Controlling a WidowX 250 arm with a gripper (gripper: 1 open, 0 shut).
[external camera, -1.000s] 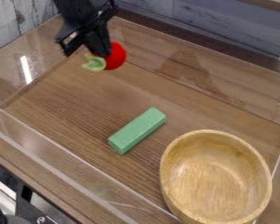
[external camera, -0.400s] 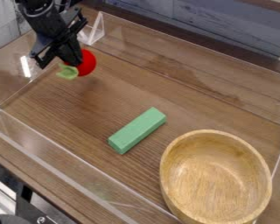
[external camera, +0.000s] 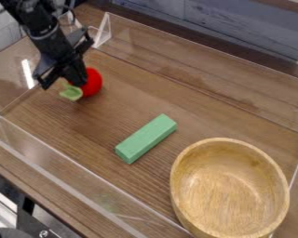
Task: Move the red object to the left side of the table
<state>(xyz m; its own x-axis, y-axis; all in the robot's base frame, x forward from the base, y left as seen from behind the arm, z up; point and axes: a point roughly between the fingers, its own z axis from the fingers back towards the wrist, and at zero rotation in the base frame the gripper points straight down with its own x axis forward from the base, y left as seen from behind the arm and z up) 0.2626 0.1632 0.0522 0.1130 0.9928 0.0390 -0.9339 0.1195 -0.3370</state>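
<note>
brown wood-grain table (external camera: 220,102) boxed by clear acrylic walls (external camera: 5,65), grey planks (external camera: 226,23) behind. my gripper (external camera: 64,78) is clamped on the red object (external camera: 89,81), low over the table's left end; green block (external camera: 145,138) mid-table.

Small red object (external camera: 92,80) at table's (external camera: 226,102) left

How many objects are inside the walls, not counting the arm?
3: the red object in the gripper at far left, the green block mid-table, the bowl at near right. None seems hidden.
</note>
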